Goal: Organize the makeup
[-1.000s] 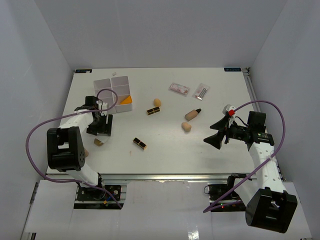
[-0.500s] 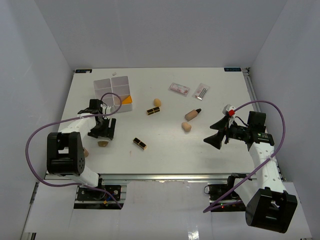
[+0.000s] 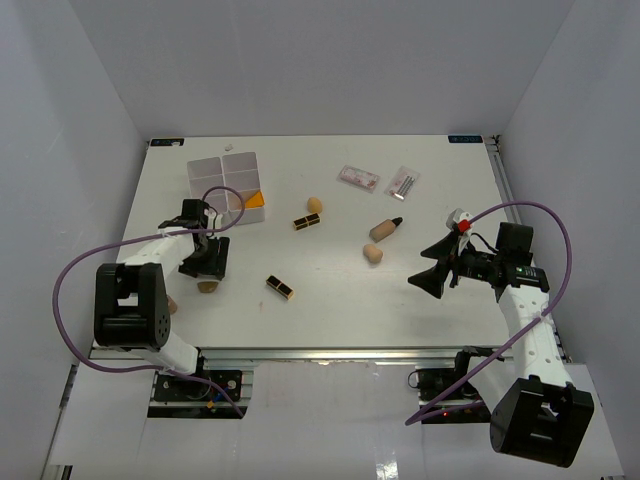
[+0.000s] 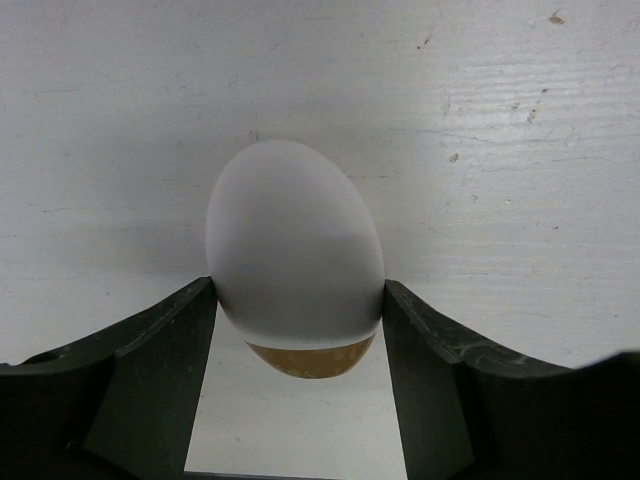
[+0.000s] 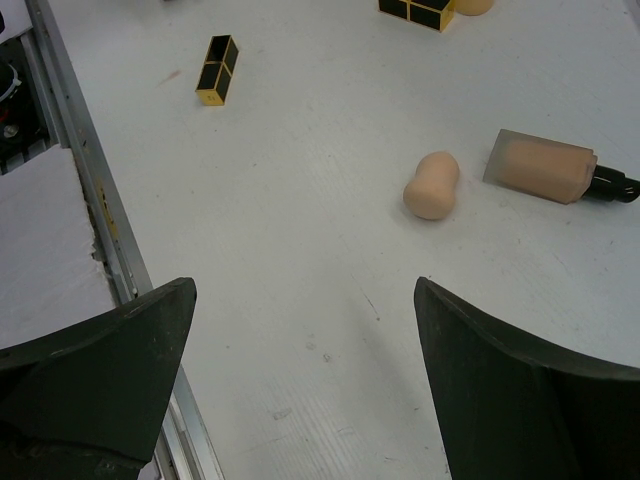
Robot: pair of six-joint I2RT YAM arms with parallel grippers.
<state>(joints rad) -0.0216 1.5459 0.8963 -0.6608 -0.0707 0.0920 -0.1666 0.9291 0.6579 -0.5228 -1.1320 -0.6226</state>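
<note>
A white egg-shaped sponge (image 4: 290, 240) with a gold-brown end lies on the table between the fingers of my left gripper (image 4: 300, 292), and both fingers touch its sides. From above, this sponge (image 3: 207, 287) shows just in front of the left gripper (image 3: 205, 272). My right gripper (image 3: 432, 272) hovers open over the right side, its jaws wide apart with nothing between them. Loose makeup lies mid-table: two black-and-gold lipsticks (image 3: 280, 288) (image 3: 307, 222), two more sponges (image 3: 315, 204) (image 3: 373, 254), and a tan black-capped bottle (image 3: 384, 229). An orange wedge (image 3: 254, 200) rests in the white box (image 3: 222, 170).
Two clear flat packets (image 3: 358, 178) (image 3: 403, 182) lie at the back right. A beige sponge (image 3: 170, 303) peeks out beside the left arm's base. In the right wrist view a metal rail (image 5: 90, 190) marks the table's near edge.
The left gripper has come down toward the near edge and its fingers have closed in on the sponge, which shifted slightly right. The right arm has not moved.
</note>
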